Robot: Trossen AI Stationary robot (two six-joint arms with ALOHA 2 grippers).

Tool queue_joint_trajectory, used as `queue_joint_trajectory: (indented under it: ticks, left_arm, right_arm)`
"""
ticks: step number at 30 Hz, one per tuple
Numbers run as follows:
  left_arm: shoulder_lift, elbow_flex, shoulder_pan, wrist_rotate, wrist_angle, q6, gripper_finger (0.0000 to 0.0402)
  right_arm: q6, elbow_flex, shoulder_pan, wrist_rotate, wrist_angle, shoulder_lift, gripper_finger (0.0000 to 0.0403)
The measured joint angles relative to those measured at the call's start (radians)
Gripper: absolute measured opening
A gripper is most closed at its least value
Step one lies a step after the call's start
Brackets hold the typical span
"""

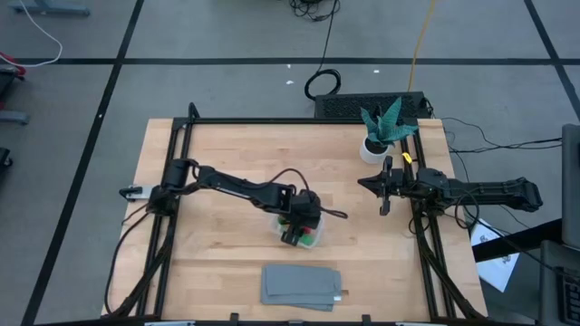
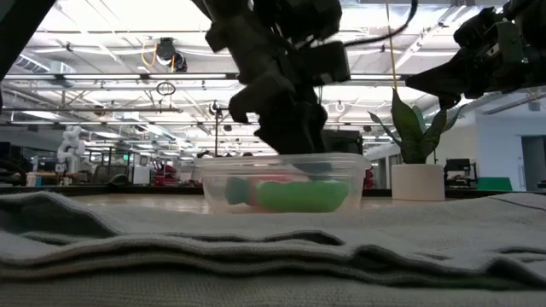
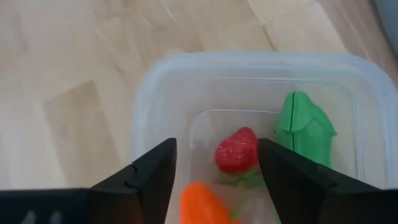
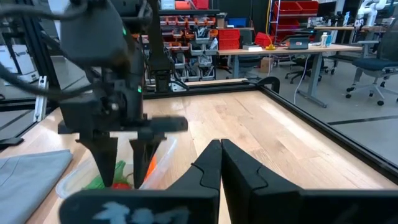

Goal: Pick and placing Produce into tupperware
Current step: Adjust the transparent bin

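Note:
The clear tupperware [image 1: 306, 237] [image 2: 281, 183] [image 3: 249, 59] sits near the middle of the table. Inside it lie the round red piece [image 3: 236, 149], the long green piece [image 3: 305, 127] [image 2: 303, 196] and the orange piece [image 3: 202, 205]. My left gripper [image 3: 217, 180] [image 1: 294, 231] [image 4: 127, 168] is open and points down into the container. Its fingers stand on either side of the red and orange pieces, apart from both. My right gripper [image 4: 221, 155] [image 1: 382, 186] is shut on nothing and hovers above the table's right part, near the plant.
A potted green plant [image 1: 385, 131] [image 2: 414, 145] stands at the far right of the table, close behind the right gripper. A flat grey folded cloth [image 1: 302, 285] [image 2: 256, 256] lies near the table's near edge, just in front of the tupperware. Bare wood shows left of the container.

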Motion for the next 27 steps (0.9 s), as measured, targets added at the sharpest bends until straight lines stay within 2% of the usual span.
queue_joint_trajectory:
  ticks: [8,12,16,27]
  left_arm:
    - [-0.095,0.001,-0.010,-0.099,-0.027,0.052,0.0211]
    - [-0.119,0.001,0.001,-0.142,-0.023,0.069,0.0190]
    - [-0.116,0.001,0.033,-0.168,-0.028,0.069,0.0149]
    - [-0.110,0.001,0.078,-0.114,-0.073,0.047,0.0008]
  right_arm:
    - [0.000,0.000,0.000,0.000,0.000,0.000,0.0000]
    - [0.000,0.000,0.000,0.000,0.000,0.001,0.0000]
    - [0.000,0.000,0.000,0.000,-0.001,0.001,0.0000]
    - [-0.005,0.000,0.000,0.000,-0.008,0.001,0.0000]
